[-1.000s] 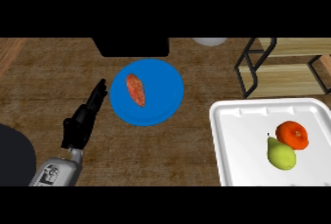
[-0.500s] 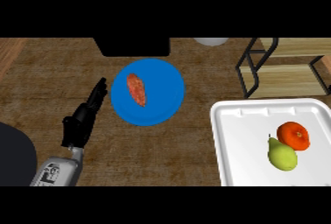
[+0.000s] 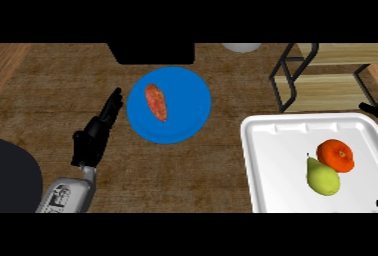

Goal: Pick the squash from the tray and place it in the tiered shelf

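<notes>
The squash point(image 3: 322, 177), yellow-green and pear-shaped, lies on the white tray point(image 3: 277, 150) at the lower right, touching an orange round fruit point(image 3: 336, 155). The tiered shelf point(image 3: 328, 82), a black frame with wooden boards, stands at the upper right, just beyond the tray. My left hand point(image 3: 94, 135) rests open at the left, fingers straight and pointing up along the blue plate's left side, holding nothing. A small black tip point(image 3: 368, 106) shows at the right edge above the tray, probably my right hand; most of it is hidden.
A blue plate point(image 3: 181, 117) with an orange-red oblong vegetable point(image 3: 156, 102) sits in the middle of the wooden counter. A black box point(image 3: 151, 52) and a white round thing point(image 3: 241, 47) stand at the back edge. A dark round shape point(image 3: 15, 180) fills the lower left corner.
A small black tip has come in at the right edge above the tray. The left hand, squash and tray have not moved.
</notes>
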